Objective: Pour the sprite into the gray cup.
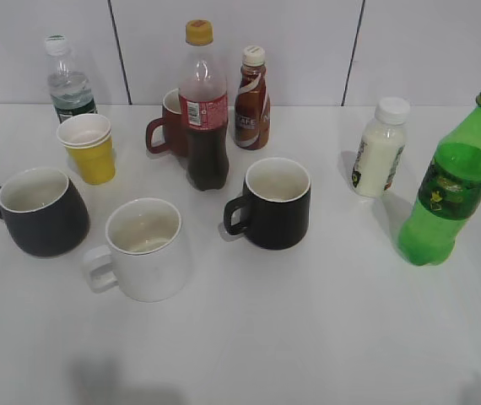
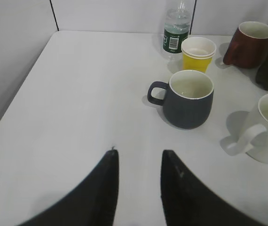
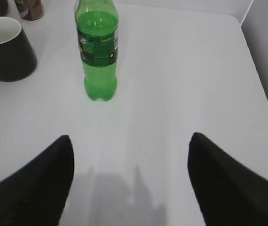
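Right now the sprite [image 1: 453, 190] stands upright, capped, far right on the tabletop [image 1: 308, 337], w/ a white bottle [image 1: 379, 147] near it. Gray cup [image 1: 40, 211] sits far left, beside a white mug [image 1: 143, 250]. Left fingers [image 2: 139, 162] narrowly apart, empty, near the cup; right fingers [image 3: 129, 150] wide apart, empty, facing the sprite.

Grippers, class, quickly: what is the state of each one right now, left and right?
Left gripper: jaws slightly apart, holding nothing, short of the gray cup.
Right gripper: jaws wide open, empty, facing the sprite.
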### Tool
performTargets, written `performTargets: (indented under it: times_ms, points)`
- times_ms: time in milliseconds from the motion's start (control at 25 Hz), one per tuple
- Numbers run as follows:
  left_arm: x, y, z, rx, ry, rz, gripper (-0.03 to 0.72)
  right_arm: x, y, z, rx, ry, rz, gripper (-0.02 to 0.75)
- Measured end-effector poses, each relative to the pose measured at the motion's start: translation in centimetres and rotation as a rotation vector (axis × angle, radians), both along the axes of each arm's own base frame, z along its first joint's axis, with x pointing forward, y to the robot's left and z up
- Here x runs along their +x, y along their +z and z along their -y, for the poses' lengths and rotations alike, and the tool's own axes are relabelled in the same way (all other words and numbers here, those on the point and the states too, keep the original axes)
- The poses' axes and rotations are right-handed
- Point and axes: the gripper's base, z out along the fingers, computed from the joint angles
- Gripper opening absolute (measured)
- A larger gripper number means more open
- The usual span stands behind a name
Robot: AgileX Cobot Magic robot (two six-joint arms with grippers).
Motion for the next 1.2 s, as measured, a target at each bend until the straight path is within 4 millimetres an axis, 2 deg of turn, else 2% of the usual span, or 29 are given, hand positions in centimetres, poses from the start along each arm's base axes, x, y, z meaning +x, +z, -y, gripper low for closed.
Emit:
performTargets:
  times_ms: [1200]
  points:
    - [0.0,0.0,0.0,0.0,0.0,0.0,0.239,0.0,0.0,0.0,0.0,0.0,0.0,0.564]
